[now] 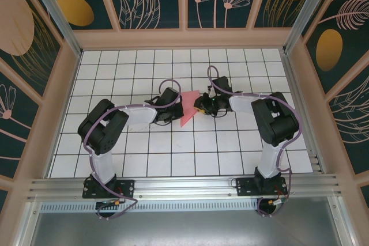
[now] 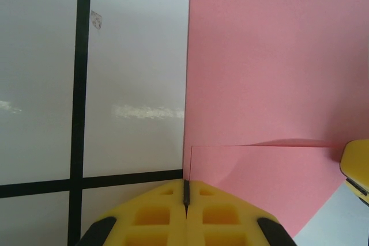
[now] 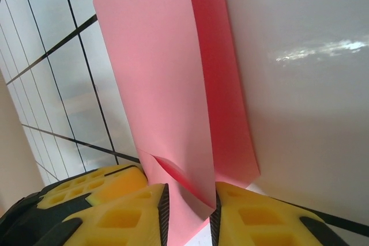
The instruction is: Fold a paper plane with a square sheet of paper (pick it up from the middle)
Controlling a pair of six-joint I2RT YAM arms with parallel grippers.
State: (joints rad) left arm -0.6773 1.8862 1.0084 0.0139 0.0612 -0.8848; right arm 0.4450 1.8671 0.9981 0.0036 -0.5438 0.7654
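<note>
Top view, table (image 1: 173,159): white with a black grid; both arms reach in from the near edge and meet around its middle.
Top view, paper: the square sheet of paper (image 1: 188,113) lies at the middle of the table, between the two claws, salmon-pink, with a pointed corner toward the near side.
Top view, claws: the left claw (image 1: 177,109) is at the left edge of the sheet and the right claw (image 1: 199,105) at its right edge; here I cannot tell how their jaws stand.
Left wrist view, paper: the square sheet of paper (image 2: 271,73) lies flat on the table (image 2: 132,56); its straight left edge runs away from the camera, and a second layer lies on top in the near part.
Left wrist view, left claw (image 2: 186,187): the two yellow fingers (image 2: 155,217) are pressed together, with their tips at the left edge of the sheet; I cannot tell if paper is between them.
Left wrist view, right side: one yellow finger (image 2: 356,162) of the right claw shows at the right edge of the sheet.
Right wrist view, paper: a flap of the square sheet of paper (image 3: 155,73) stands up from the table (image 3: 300,113).
Right wrist view, right claw (image 3: 188,203): the yellow fingers (image 3: 115,211) are still apart and closing on the near end of the flap between them.
</note>
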